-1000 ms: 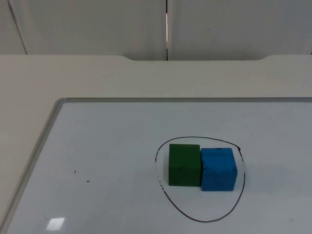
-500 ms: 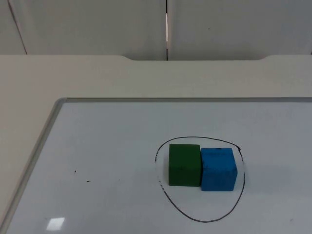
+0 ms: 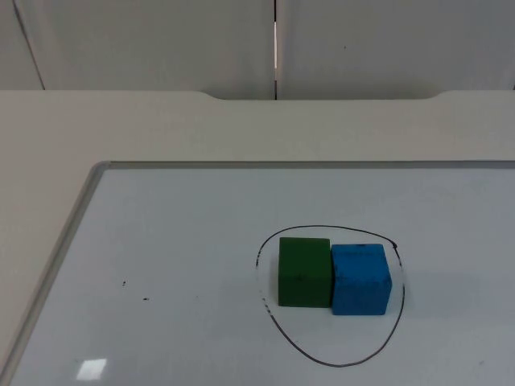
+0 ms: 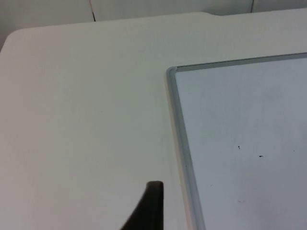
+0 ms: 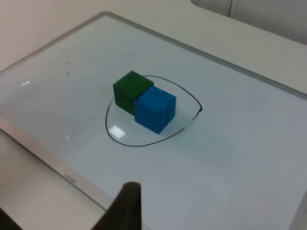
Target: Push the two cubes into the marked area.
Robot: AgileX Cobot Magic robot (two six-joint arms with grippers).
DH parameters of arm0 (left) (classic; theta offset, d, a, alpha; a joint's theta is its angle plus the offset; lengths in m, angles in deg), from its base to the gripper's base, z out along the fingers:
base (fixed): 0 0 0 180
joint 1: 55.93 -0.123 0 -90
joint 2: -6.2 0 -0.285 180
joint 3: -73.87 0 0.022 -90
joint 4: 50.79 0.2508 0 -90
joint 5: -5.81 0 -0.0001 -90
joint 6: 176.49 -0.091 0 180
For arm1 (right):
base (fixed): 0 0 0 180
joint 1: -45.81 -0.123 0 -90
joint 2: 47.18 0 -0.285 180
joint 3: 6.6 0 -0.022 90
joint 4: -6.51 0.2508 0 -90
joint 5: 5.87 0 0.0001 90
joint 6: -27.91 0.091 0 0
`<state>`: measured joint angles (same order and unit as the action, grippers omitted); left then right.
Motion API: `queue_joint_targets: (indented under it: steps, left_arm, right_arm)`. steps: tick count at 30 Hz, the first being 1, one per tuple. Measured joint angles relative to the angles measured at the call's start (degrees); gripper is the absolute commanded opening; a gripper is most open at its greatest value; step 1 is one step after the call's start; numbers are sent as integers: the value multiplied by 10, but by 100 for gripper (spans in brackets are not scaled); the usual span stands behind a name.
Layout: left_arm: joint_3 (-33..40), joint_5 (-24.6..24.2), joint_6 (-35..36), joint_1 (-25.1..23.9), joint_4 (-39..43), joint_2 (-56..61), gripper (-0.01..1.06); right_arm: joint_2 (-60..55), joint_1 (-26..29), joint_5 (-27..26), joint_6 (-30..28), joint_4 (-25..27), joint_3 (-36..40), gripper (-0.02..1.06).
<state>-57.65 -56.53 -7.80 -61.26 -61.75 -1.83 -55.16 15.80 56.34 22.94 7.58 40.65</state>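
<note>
I'm looking at the green cube (image 3: 305, 272) and the blue cube (image 3: 360, 279) sitting side by side, faces touching, both inside the hand-drawn black loop (image 3: 338, 363) on the whiteboard (image 3: 177, 265). By my read the pushing is done: both blocks are within the line, the blue one close to the loop's right side, the green one close to its left. So the step in hand, as I judge it, is simply to leave them alone and keep both arms off the board.

The left gripper (image 4: 146, 208) hangs over bare tabletop (image 4: 86, 105) just outside the whiteboard's left frame, near its far left corner; one dark fingertip shows, and I cannot tell whether its fingers are apart or together. The right gripper (image 5: 125, 207) hangs off the board's edge, well apart from the cubes, with both blocks in its sight; here two fingertips show, set apart, so I'd call its fingers open.

If I did nudge anything, I'd go slowly: the board looks glossy, with light glare on it, so I'd expect the blocks to slide easily and overshoot the line.

The whiteboard has a thin metal frame and a few small dark specks toward its left side. It lies on the pale tabletop, which ends at a grey partition wall (image 3: 161, 40) with a vertical seam.
</note>
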Motion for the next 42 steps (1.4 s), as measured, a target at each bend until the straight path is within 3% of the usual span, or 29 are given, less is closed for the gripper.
queue_joint_targets:
  steps: [9, 11, 14, 42]
  left_arm:
    - [0, 0, 0, 0, -1, 0, 89]
    - [0, 0, 0, 0, -1, 0, 92]
    - [0, 0, 0, 0, -1, 0, 105]
    - [0, 0, 0, 0, -1, 0, 105]
  right_arm:
    - [0, 0, 0, 0, 0, 0, 102]
    - [0, 0, 0, 0, 0, 0, 102]
    - [0, 0, 0, 0, 0, 0, 105]
    - [0, 0, 0, 4, 0, 0, 105]
